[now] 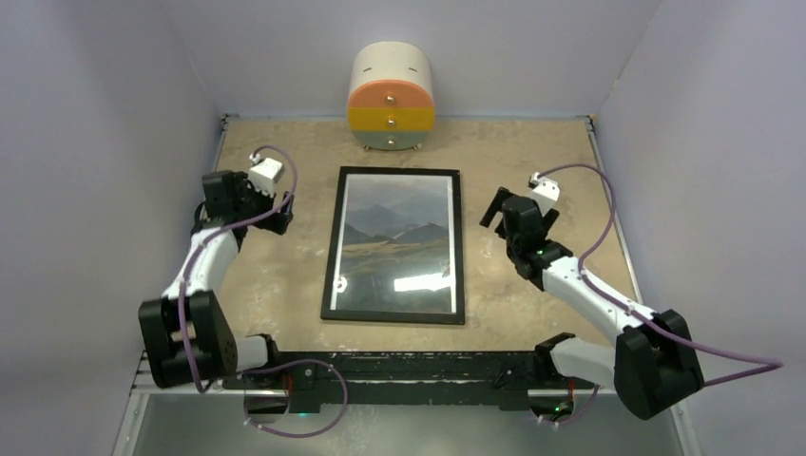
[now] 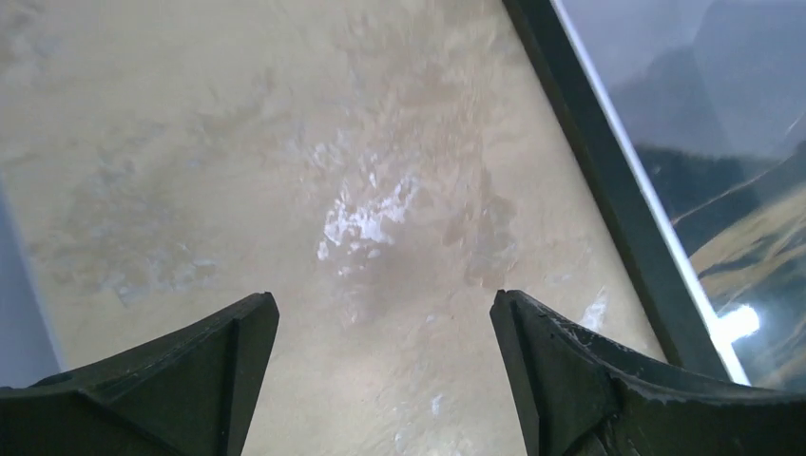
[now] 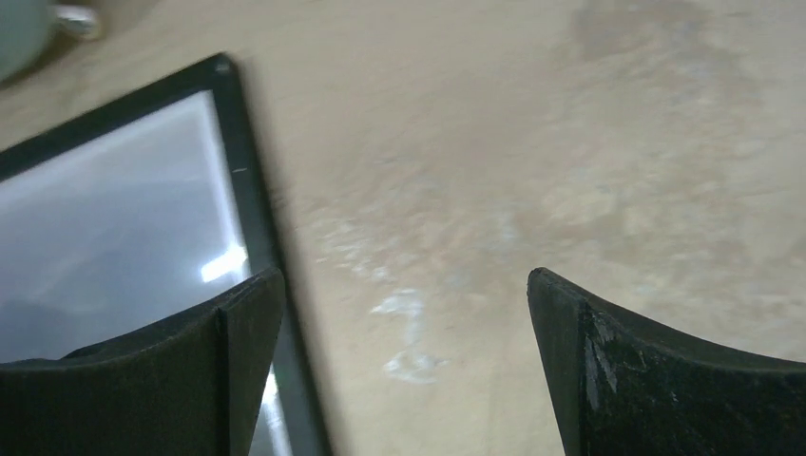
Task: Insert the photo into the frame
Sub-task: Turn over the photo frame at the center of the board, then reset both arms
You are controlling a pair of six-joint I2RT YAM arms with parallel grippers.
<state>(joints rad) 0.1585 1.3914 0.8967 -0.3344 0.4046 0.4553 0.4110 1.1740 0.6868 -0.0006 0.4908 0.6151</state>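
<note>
**Item: framed photo, face up, both grippers clear**

- Near edge: the two arm bases stand bolted side by side, and each arm reaches outward and forward.
- Centre: the frame [image 1: 393,314] lies flat on the table [image 1: 532,161], black front upward and long side running away from the bases.
- Contents: the photo [image 1: 397,237] lies inside the frame with its mountain scene showing. Glare on it suggests it is under the glass.
- Left gripper [image 2: 382,309]: jaws spread wide with nothing between them, over bare table just left of the frame.
- Right gripper [image 3: 404,280]: jaws spread wide and empty, just right of the frame.
- Far edge: a small rounded cabinet [image 1: 392,100] stands close behind the frame.
- Step, as judged: insertion looks complete and both grippers have let go. The state of the frame's back cannot be told.
- Next move calls for: lifting both arms clear without nudging the frame.
</note>
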